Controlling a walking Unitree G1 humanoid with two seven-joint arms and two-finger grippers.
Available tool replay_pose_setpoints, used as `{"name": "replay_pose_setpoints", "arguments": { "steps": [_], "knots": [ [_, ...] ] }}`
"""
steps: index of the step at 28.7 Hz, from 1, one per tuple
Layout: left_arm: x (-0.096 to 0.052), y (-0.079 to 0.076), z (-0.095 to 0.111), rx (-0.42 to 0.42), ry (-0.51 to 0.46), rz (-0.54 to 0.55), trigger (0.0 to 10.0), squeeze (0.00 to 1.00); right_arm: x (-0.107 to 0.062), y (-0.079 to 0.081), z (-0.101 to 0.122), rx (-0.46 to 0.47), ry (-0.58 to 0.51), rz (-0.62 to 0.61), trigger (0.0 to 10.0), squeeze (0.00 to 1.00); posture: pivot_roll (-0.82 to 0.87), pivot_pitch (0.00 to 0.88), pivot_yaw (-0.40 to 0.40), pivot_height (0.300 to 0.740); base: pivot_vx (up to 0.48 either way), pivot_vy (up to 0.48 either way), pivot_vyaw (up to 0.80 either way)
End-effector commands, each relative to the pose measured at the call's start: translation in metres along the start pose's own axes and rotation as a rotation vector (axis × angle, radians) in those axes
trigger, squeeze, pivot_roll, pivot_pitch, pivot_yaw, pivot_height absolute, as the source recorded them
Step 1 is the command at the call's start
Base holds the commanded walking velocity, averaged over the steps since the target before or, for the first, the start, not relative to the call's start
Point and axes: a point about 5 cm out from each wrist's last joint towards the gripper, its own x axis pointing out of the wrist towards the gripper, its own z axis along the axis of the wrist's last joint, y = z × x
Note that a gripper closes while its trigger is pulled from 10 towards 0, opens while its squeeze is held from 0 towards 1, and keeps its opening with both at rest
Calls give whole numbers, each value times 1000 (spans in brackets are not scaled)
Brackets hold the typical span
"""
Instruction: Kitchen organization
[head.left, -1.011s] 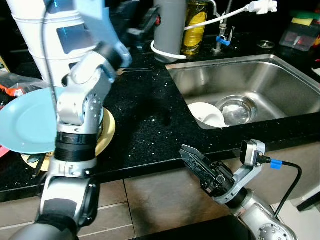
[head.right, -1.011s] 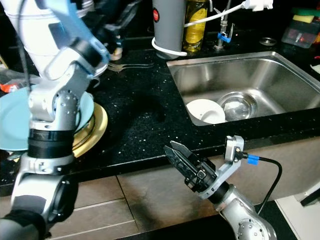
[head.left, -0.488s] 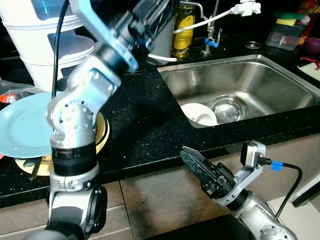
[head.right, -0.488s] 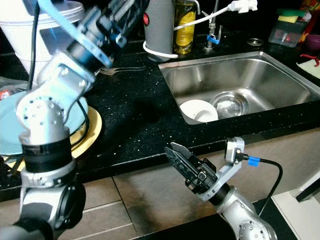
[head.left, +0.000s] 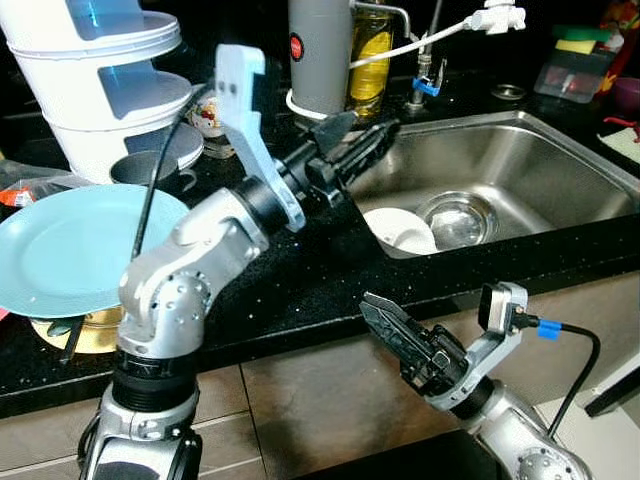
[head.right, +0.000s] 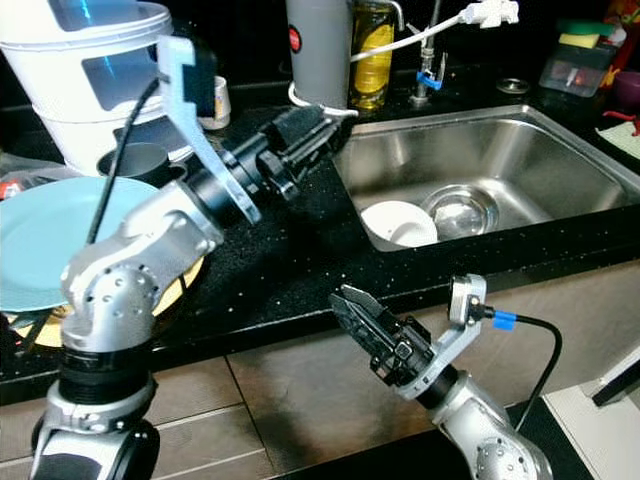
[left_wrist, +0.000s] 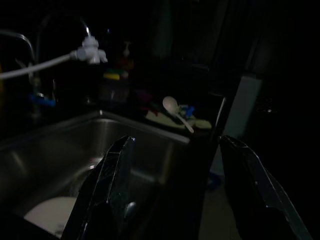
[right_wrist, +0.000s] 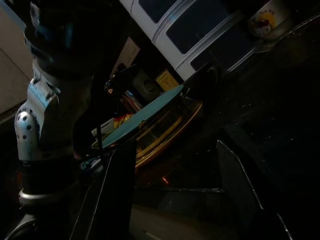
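Note:
A white bowl (head.left: 400, 228) and a steel bowl (head.left: 455, 215) lie in the steel sink (head.left: 560, 150). My left gripper (head.left: 362, 136) reaches over the black counter (head.left: 290, 270) toward the sink's near-left corner, open and empty, above and left of the white bowl (left_wrist: 47, 215). A light blue plate (head.left: 65, 245) rests on a gold plate (head.left: 85, 335) at the counter's left. My right gripper (head.left: 372, 305) hangs in front of the counter's front edge, open and empty; its wrist view looks along the counter at the blue plate (right_wrist: 145, 120).
Stacked white containers (head.left: 100, 80) and a dark metal cup (head.left: 150, 170) stand at the back left. A grey cylinder (head.left: 318, 50), an oil bottle (head.left: 368, 50) and a white spray hose (head.left: 495, 18) line the back. A sponge tub (head.left: 575, 75) sits behind the sink.
My left arm has swung down and to the right, from above the plates to pointing at the sink. The right arm has stayed put. The camera shifted a little.

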Motion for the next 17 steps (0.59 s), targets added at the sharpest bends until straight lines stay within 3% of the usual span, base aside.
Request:
{"name": "replay_pose_setpoints", "arguments": {
  "steps": [1, 9, 17],
  "knots": [
    [-1, 4, -12, 8, 44, 20, 10000, 0, -1, -4, 1, -3, -7, -25, 10000, 0, 76, 31, -30, 740, -274, 0, 0],
    [0, 4, -19, 3, 53, 21, 10000, 0, -1, -6, 2, -14, 1, -34, 10000, 0, 68, 30, -36, 740, -347, 0, 0],
    [1, 4, -21, 13, 50, 25, 10000, 0, -1, -6, 2, -23, 10, -40, 10000, 0, 65, 27, -42, 740, -480, 0, 0]
  ]
}}
